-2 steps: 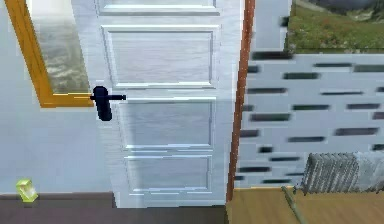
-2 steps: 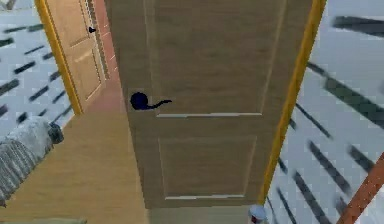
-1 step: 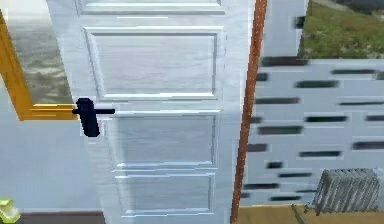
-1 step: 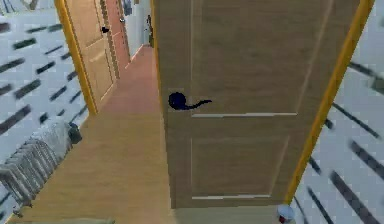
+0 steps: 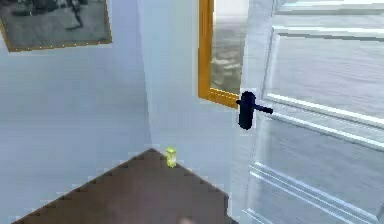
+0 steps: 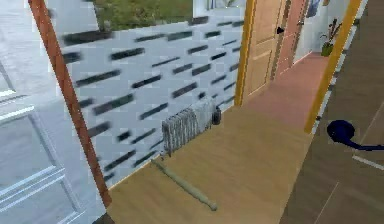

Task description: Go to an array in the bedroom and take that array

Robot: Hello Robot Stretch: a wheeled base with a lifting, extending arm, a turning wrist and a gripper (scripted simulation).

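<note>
Array, if that name fits the grey ribbed rack (image 6: 187,128), stands on the wooden floor against the white wall with dark bricks (image 6: 130,80) in the arm side view, with a thin rod (image 6: 185,187) lying on the floor before it and a dark door (image 6: 335,190) at the right. In the forward view, a framed picture (image 5: 55,22) hangs on the pale wall, a small yellow-green thing (image 5: 171,157) sits in the floor's corner, then come a yellow-framed window (image 5: 222,50) and a white door (image 5: 320,130) with a dark handle (image 5: 247,108). How the gripper stands, I cannot tell.
</note>
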